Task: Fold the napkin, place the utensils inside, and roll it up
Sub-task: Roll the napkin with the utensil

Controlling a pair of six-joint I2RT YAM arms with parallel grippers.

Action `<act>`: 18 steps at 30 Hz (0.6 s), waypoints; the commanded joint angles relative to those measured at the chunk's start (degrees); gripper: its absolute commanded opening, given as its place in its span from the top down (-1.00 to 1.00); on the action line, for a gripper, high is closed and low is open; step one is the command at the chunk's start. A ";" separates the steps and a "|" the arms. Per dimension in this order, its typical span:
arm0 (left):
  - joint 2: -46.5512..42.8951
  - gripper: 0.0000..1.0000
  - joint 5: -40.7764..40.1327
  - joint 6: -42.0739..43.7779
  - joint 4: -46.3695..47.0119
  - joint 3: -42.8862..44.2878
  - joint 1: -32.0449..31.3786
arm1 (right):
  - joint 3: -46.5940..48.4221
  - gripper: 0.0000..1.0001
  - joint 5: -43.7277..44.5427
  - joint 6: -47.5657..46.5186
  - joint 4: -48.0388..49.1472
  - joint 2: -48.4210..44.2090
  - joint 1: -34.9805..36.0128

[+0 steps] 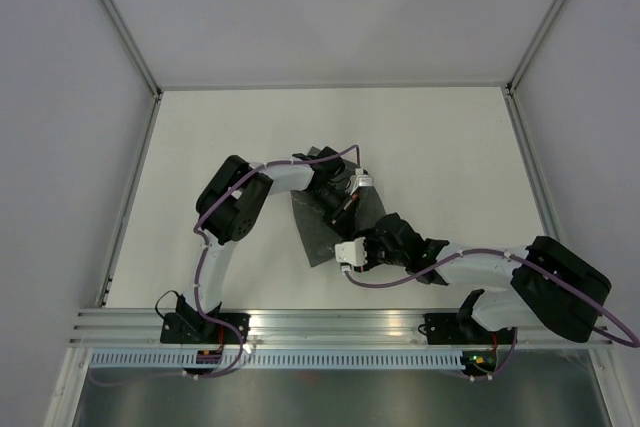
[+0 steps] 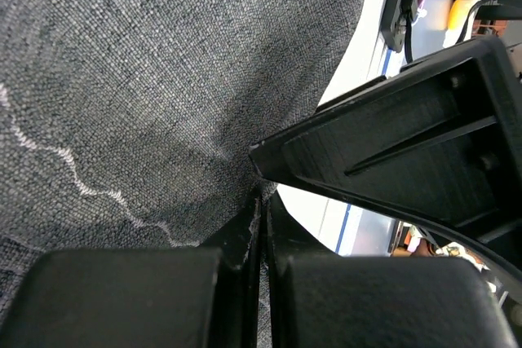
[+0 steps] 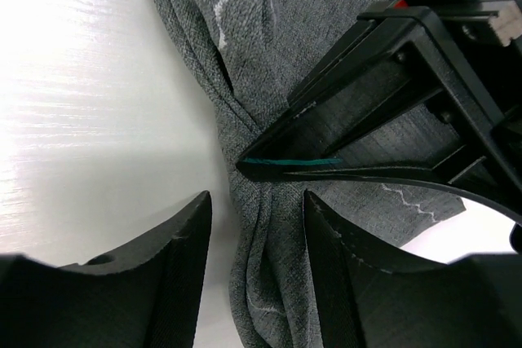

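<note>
Centrally on the white counter (image 1: 230, 127), a crumpled dark grey napkin (image 1: 315, 232) is seen. A gathered fold is pinched in the tightly clenched left tool (image 2: 261, 234). The right tool (image 3: 257, 226) is held spread, its jaws straddling the same fold close by.

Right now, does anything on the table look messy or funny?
Yes. The napkin isn't lying flat: it is scrunched into wrinkly folds that gather where the left end effector pinches it. The right end effector hangs open over that bunched edge.
</note>
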 commanded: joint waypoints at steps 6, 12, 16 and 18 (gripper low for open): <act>0.63 0.95 3.20 1.39 -1.80 1.92 0.40 | -2.35 0.07 4.80 -3.85 5.37 3.57 1.99; 0.55 0.95 3.55 1.92 -2.51 2.18 0.67 | -2.01 0.19 5.95 -5.17 5.38 6.12 3.05; 0.55 0.95 4.08 1.92 -2.77 2.44 0.75 | -1.39 0.39 6.21 -5.70 3.62 7.00 3.14; 0.55 0.95 4.08 2.00 -2.95 2.53 0.84 | -0.78 0.57 5.95 -5.87 1.61 7.18 3.22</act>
